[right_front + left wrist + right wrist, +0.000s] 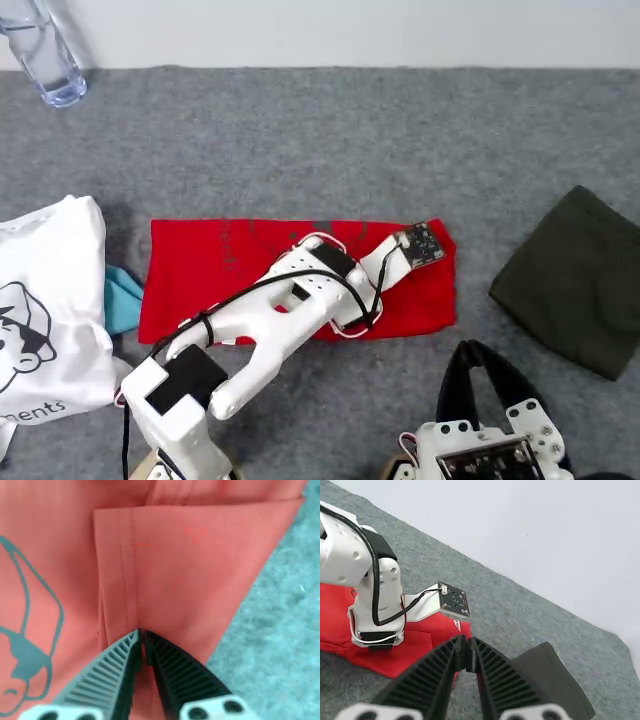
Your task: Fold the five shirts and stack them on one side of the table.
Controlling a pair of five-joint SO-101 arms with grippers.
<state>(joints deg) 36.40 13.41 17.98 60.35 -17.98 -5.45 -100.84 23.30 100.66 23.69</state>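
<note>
Red shirt [215, 262] lay mid-table, part-folded; looked soft, light and limp. Left gripper [141, 639] was closed at its hem fold, possibly pinching cloth, hard to tell. Right gripper [465, 652] was closed, empty, off the table. Best hold, I'd judge: the doubled hem corner.

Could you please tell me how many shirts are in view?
4: white shirt at the left edge, teal shirt peeking from under it, red shirt mid-table, dark green shirt at right. Another may be hidden.
</note>
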